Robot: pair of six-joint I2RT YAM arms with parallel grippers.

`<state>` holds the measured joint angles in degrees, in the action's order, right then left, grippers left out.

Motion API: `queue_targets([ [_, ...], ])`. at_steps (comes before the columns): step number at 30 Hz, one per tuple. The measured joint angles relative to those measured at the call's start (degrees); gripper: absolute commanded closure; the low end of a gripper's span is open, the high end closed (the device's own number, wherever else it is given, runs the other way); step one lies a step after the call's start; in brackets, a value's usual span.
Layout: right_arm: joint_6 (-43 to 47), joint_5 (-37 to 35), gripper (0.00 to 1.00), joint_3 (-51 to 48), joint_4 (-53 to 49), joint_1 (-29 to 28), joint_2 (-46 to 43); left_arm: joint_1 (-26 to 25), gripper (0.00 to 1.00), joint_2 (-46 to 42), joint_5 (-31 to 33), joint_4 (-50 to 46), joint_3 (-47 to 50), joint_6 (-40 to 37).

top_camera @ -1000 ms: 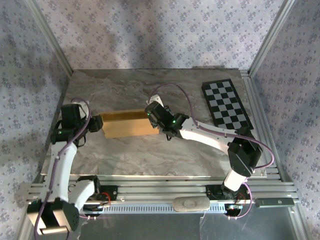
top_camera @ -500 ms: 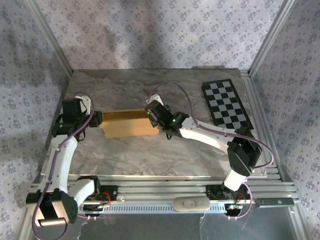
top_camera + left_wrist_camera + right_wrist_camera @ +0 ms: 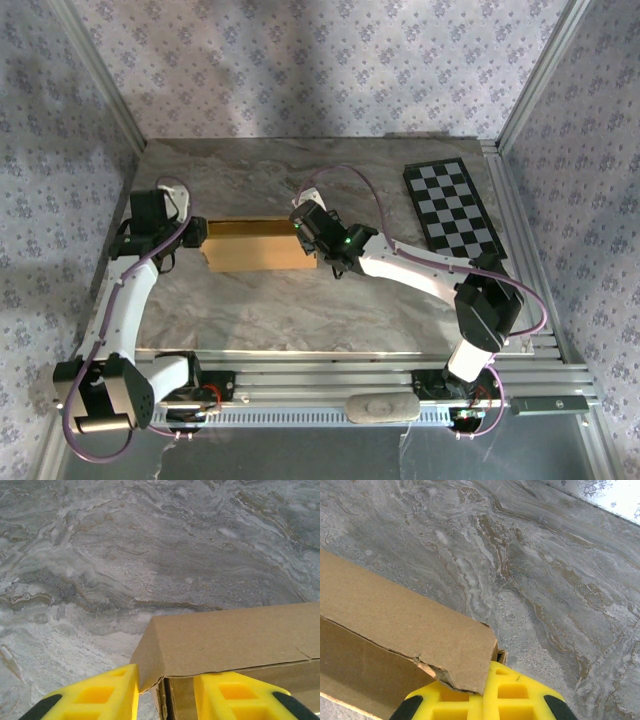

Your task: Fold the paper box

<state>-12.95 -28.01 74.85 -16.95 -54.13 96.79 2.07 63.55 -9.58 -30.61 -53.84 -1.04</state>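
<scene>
The paper box (image 3: 258, 248) is a shallow rectangular form of plain tan-brown cardboard with a matte surface. It is held up above the grey veined marble-patterned table (image 3: 300, 310), left of centre, with its long sides running left to right.

In the left wrist view, the box (image 3: 235, 640) shows a smooth top panel that folds down over one end in a crisp crease. Beneath the fold, the layered edges of an inner wall are visible. In the right wrist view, the other end (image 3: 395, 625) carries a flap whose lower corner is ragged and torn (the corrugated core shows along the break).

The left gripper (image 3: 196, 235) meets the box's left end. Its blocky yellow fingers (image 3: 95, 697), which have recessed pockets, stand apart and straddle the folded end edge. The near finger touches the corner of the flap.

The right gripper (image 3: 312, 236) meets the box's right end. Its fingers (image 3: 520, 695) appear as one yellow mass partly covered by the torn flap. Whether they are together or clamped on cardboard cannot be told.

A black-and-white checkerboard (image 3: 452, 207), flat and rigid, lies well apart at the table's far right. Ribbed aluminium rails (image 3: 300, 372) run along the near edge.
</scene>
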Motion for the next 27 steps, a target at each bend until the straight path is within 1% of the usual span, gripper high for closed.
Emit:
queue_targets([
  [2,0.0,0.0,1.0,0.1,-0.1,0.0,0.0,-0.3,0.7,0.0,-0.1,0.1,0.0,0.0],
  [8,0.0,0.0,1.0,0.2,-0.2,0.0,0.1,-0.6,0.85,0.0,0.8,0.0,0.0,0.2],
  [17,0.2,0.4,1.0,0.8,-1.2,0.0,0.2,-1.7,1.0,0.0,4.2,-1.2,-1.0,0.1],
  [21,0.2,0.5,1.0,1.9,-2.1,0.0,0.9,-2.6,1.0,1.2,6.4,-4.7,-4.3,0.3],
  [27,0.1,0.7,1.0,4.0,-3.9,0.0,2.1,-2.8,1.0,6.1,7.4,-11.4,-12.5,1.7],
])
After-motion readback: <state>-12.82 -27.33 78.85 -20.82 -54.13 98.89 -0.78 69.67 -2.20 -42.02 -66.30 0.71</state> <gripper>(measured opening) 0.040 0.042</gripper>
